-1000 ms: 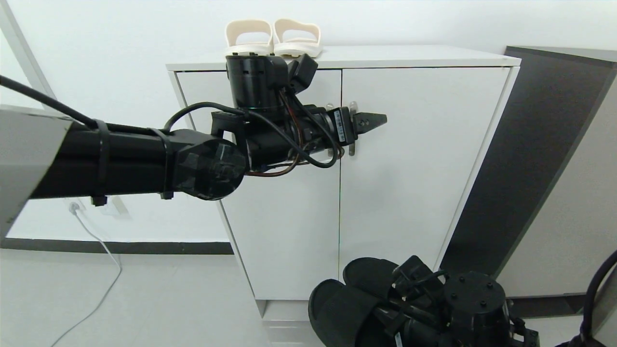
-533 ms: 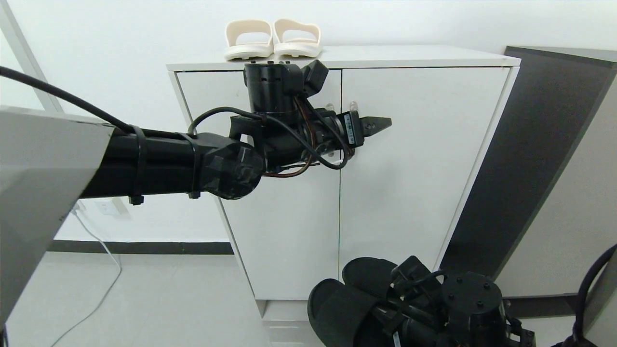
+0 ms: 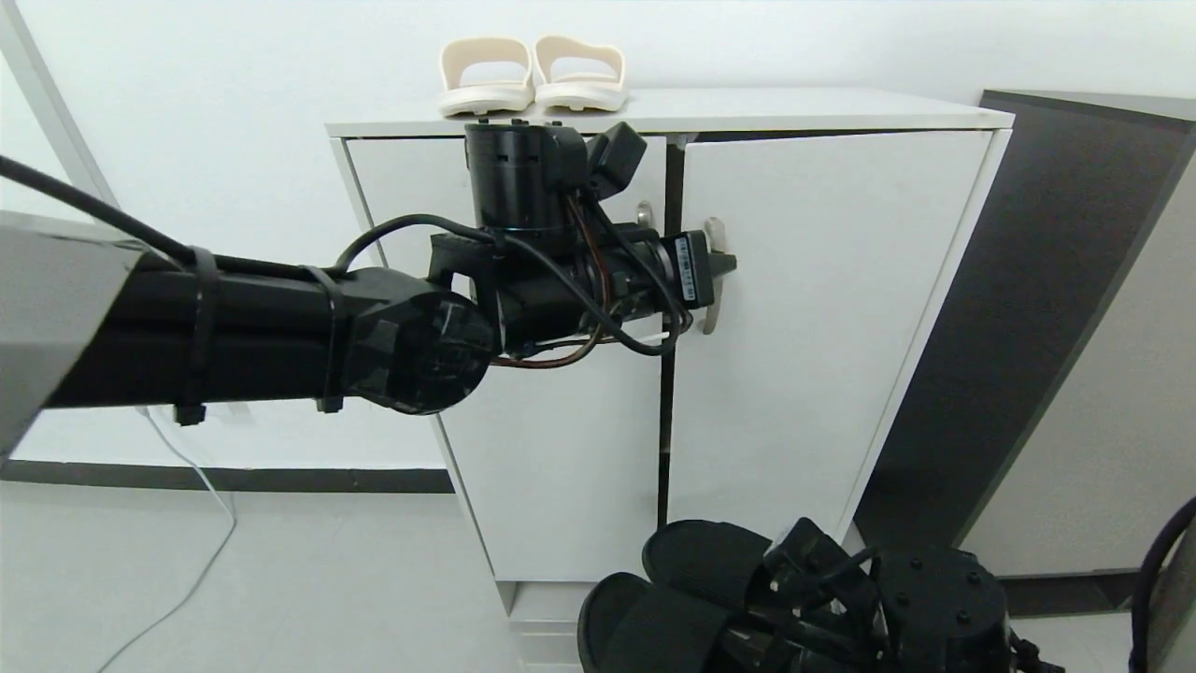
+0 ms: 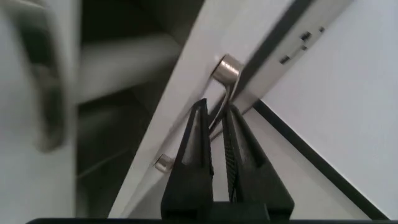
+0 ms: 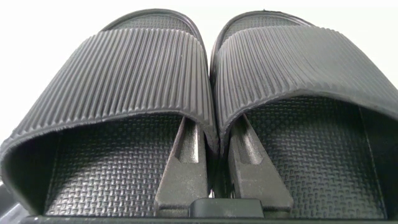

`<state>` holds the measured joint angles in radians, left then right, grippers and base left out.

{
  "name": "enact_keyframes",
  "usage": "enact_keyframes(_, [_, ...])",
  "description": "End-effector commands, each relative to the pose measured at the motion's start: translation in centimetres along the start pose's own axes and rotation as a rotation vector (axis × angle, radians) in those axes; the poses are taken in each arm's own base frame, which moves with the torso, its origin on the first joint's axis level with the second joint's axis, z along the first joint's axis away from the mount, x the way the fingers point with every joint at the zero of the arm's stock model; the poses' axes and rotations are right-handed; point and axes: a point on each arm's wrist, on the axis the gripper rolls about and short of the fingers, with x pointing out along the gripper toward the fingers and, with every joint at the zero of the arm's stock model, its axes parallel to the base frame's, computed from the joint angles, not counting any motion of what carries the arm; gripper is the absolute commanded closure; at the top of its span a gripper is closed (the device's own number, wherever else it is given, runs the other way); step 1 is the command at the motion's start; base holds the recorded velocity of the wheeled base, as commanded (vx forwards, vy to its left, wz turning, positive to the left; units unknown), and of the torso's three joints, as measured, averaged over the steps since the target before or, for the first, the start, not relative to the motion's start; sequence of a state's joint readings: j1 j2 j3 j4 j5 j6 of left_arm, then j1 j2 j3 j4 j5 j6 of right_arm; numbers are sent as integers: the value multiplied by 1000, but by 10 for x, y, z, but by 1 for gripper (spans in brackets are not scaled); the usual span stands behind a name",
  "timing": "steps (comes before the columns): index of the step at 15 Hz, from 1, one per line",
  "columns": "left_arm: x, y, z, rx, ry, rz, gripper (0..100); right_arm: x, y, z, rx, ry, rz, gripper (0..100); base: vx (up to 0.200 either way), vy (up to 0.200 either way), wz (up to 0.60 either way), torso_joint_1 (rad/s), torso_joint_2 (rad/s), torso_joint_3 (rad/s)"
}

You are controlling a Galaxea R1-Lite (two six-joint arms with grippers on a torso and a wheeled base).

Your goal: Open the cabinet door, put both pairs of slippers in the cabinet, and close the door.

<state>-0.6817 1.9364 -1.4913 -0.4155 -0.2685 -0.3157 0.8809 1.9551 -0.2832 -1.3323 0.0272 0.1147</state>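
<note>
A white two-door cabinet stands against a white wall. The left gripper, its arm stretched across the left door, has its fingers pinched narrow around the metal handle of the right door. That door stands slightly ajar, with a dark gap along its inner edge. At twelve o'clock in the head view, a pair of cream slippers sits on the cabinet top. At six o'clock, the right gripper clamps the touching inner sides of a pair of black slippers, held low before the cabinet.
</note>
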Motion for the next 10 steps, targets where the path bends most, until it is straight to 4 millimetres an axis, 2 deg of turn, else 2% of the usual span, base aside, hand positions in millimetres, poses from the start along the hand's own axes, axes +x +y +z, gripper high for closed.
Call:
enact_keyframes(1, [-19, -20, 8, 13, -18, -37, 100, -10, 6, -6, -12, 9, 52, 100, 0, 0, 0, 0, 0, 0])
enact_keyframes(5, [-35, -36, 0, 37, 13, -63, 100, -17, 10, -12, -48, 20, 105, 100, 0, 0, 0, 0, 0, 0])
enact_keyframes(10, [-66, -39, -9, 60, -14, -69, 100, -17, 12, -12, -50, 20, 111, 100, 0, 0, 0, 0, 0, 0])
